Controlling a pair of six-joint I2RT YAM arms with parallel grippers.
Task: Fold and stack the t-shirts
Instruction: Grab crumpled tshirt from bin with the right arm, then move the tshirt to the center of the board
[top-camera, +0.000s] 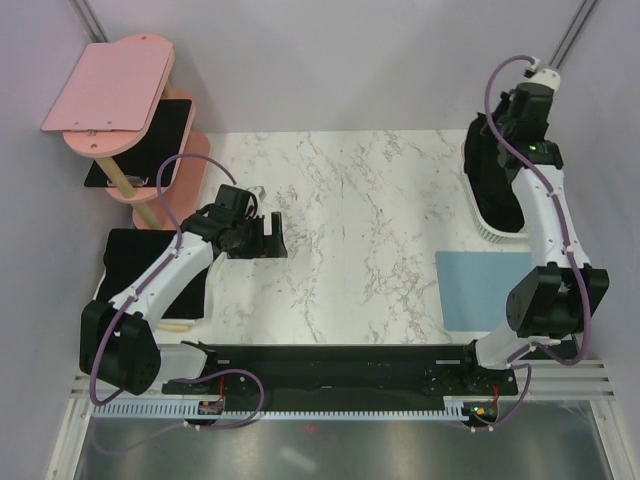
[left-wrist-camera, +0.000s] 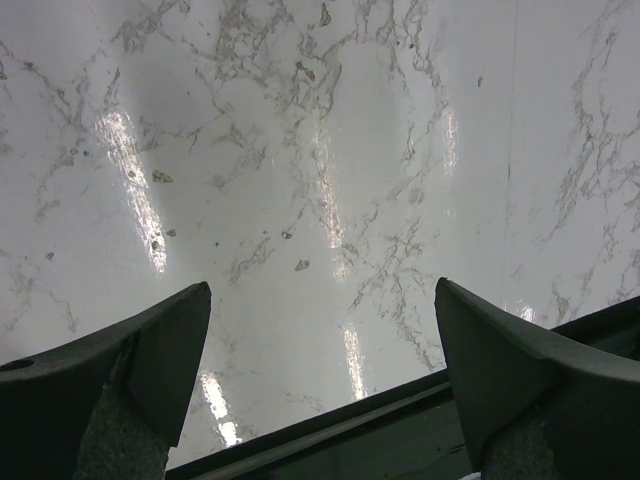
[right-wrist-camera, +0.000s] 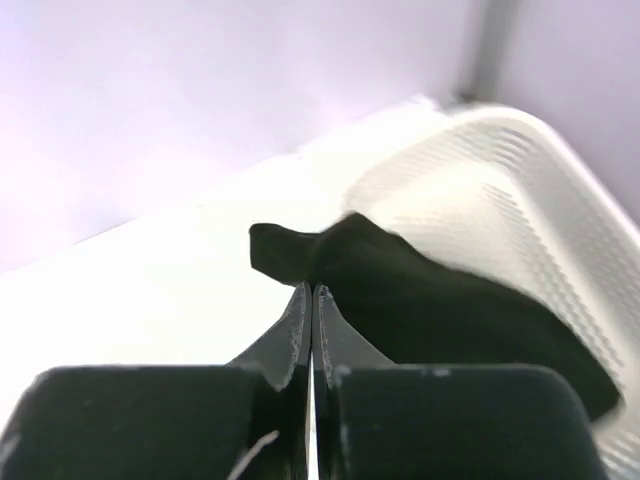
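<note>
Right gripper (right-wrist-camera: 312, 292) pinching t-shirt (right-wrist-camera: 440, 310) in basket (right-wrist-camera: 560, 190), visible from right wrist and top external

Black t-shirts (right-wrist-camera: 440, 300) look blurred in the white basket (right-wrist-camera: 560, 190); unclear whether the closed right hand (right-wrist-camera: 312, 292) pinches fabric.

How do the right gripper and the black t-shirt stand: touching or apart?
Touching. The right wrist view shows the right gripper shut, pinching a raised fold of the black t-shirt in the white basket.
</note>
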